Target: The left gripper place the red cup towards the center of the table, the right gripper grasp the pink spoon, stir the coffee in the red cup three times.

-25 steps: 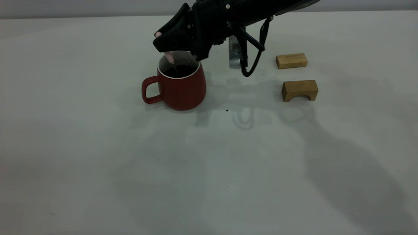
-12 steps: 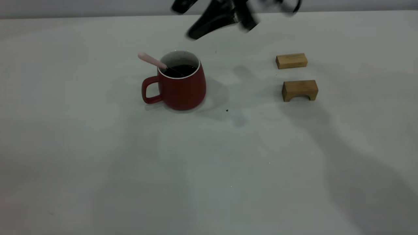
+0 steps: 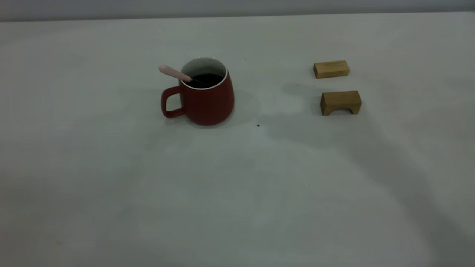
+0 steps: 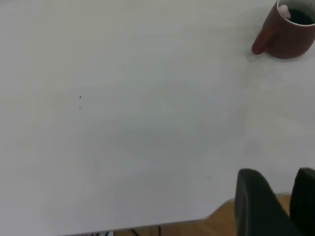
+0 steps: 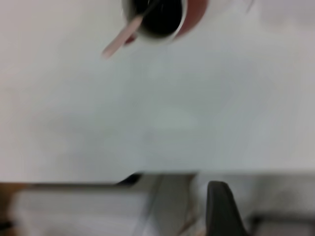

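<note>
The red cup (image 3: 207, 98) stands upright left of the table's (image 3: 237, 185) middle, handle to the left, with dark coffee (image 3: 208, 79) inside. The pink spoon (image 3: 173, 73) leans in the cup, its handle sticking out over the rim above the cup's handle, held by nothing. Neither gripper shows in the exterior view. My left gripper (image 4: 280, 182) hangs open and empty over the table's edge, far from the cup (image 4: 288, 34). My right gripper (image 5: 219, 211) shows only partly, well back from the cup (image 5: 197, 12) and the spoon (image 5: 120, 39).
Two tan wooden blocks lie to the right of the cup: a flat one (image 3: 331, 69) farther back and an arch-shaped one (image 3: 340, 102) nearer. A tiny dark speck (image 3: 258, 125) sits beside the cup's base.
The right arm let go of the spoon, rose away from the cup and left the exterior view. The spoon now rests against the cup's rim.
</note>
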### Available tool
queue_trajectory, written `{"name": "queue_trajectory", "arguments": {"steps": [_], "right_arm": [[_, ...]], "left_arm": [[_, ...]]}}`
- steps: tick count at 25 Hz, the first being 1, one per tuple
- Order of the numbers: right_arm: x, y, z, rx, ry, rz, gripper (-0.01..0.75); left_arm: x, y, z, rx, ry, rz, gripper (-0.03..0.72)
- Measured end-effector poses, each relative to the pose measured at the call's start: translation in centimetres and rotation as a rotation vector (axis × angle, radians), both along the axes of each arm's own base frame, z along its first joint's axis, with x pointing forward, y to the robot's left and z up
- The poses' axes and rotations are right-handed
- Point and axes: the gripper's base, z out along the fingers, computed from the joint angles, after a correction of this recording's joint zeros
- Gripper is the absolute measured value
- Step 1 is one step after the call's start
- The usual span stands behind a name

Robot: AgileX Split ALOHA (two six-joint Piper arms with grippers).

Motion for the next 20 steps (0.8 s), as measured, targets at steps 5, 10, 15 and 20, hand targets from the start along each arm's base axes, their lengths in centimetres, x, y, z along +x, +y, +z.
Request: {"name": "queue_trajectory", "arguments": {"steps": [5, 10, 15, 20], "right_arm": [[-4.4, -2.7, 4.7, -0.105, -0.230, 0.221, 0.455], [-11.8, -5.8, 6.1, -0.181, -0.365, 0.477, 0.431], [-19.6, -9.6, 5.1, -0.237, -0.458, 0.594, 0.411], [-26.4, -13.6, 4.2, -0.288, -0.589, 0.440, 0.398]], "left_arm": [[0.0, 0.0, 0.0, 0.000, 0.000, 0.000, 0.243], [0.0, 0.0, 0.0, 0.000, 0.000, 0.000, 0.243], [0.0, 0.0, 0.0, 0.000, 0.000, 0.000, 0.243], [0.0, 0.0, 0.0, 0.000, 0.000, 0.000, 0.243]]}}
